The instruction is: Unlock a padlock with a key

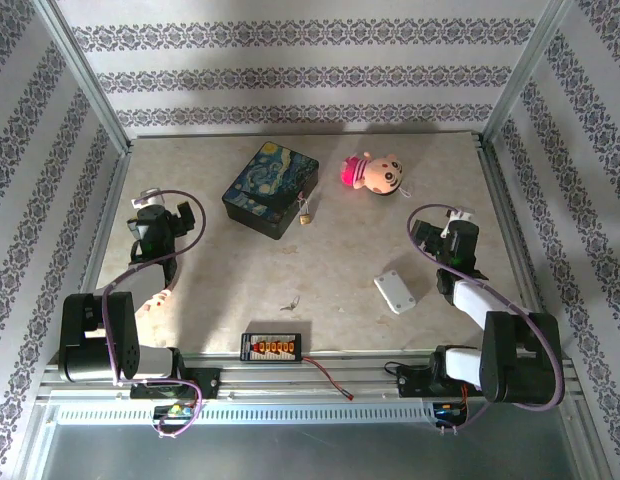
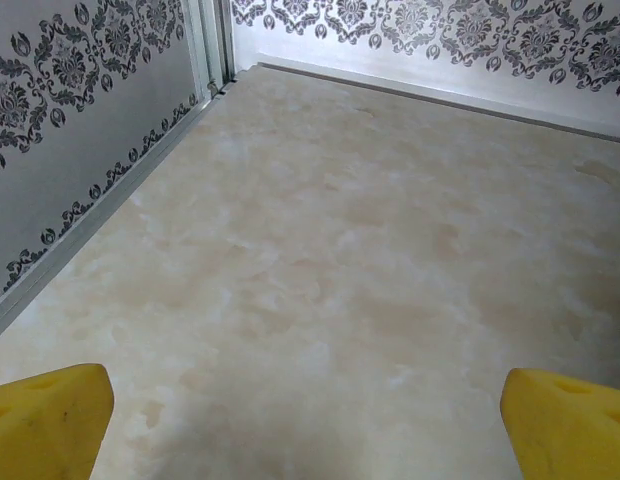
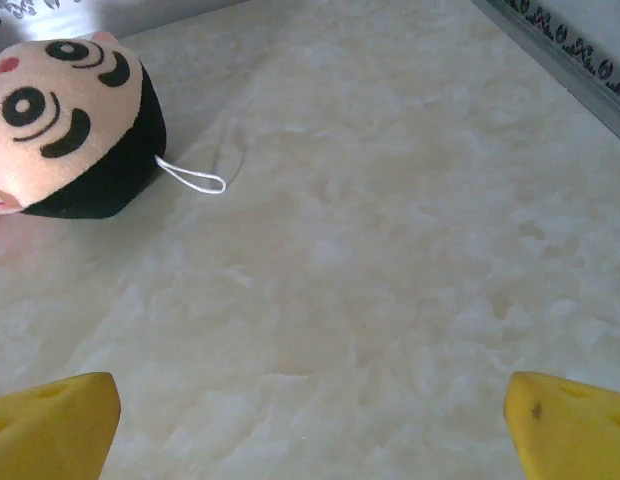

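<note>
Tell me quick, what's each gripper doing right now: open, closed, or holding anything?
Left gripper: open, holding nothing.
Right gripper: open, holding nothing.

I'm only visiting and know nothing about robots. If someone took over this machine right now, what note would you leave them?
Left gripper: open, empty, over bare table.
Right gripper: open, empty, near the doll.
Padlock: on the table, beside the blue tin.
Key: mid-table, nearer the arms, apart from the padlock.
Done: nothing yet; neither is held.
Left: pick up the key, steady the padlock, insert, turn.
</note>
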